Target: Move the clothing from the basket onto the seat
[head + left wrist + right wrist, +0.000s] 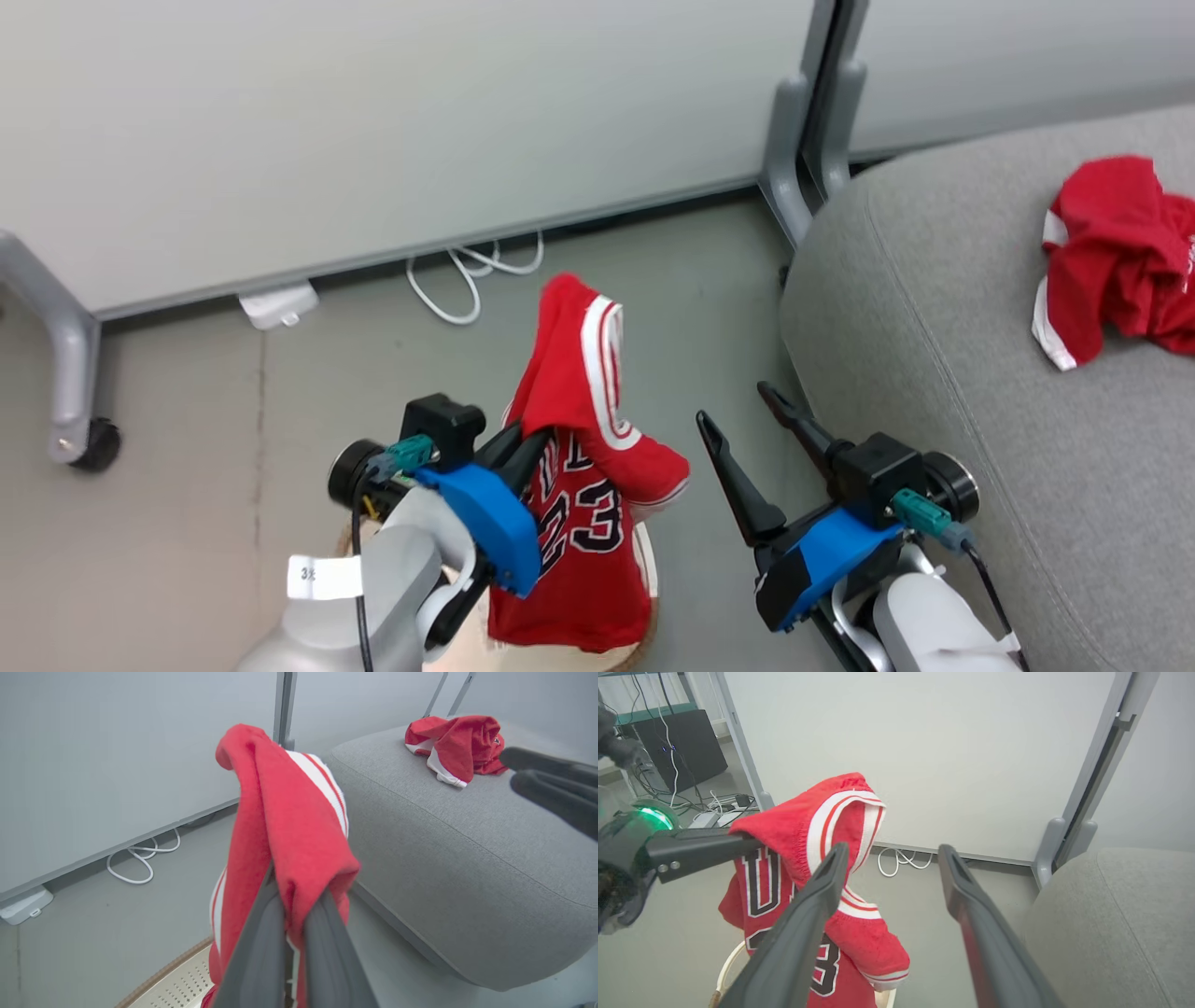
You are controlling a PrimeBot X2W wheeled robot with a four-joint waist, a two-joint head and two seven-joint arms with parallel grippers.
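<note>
The jersey (588,551), judged soft and light, is clamped at a bunched fold by the left gripper (525,442), while the right gripper (734,404) is spread, empty.

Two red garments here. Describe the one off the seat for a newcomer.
Left of the big grey seat, above the cream basket, a red jersey hangs pinched in the left gripper. Unlike the crumpled red garment on the seat, it shows a black "23".
</note>
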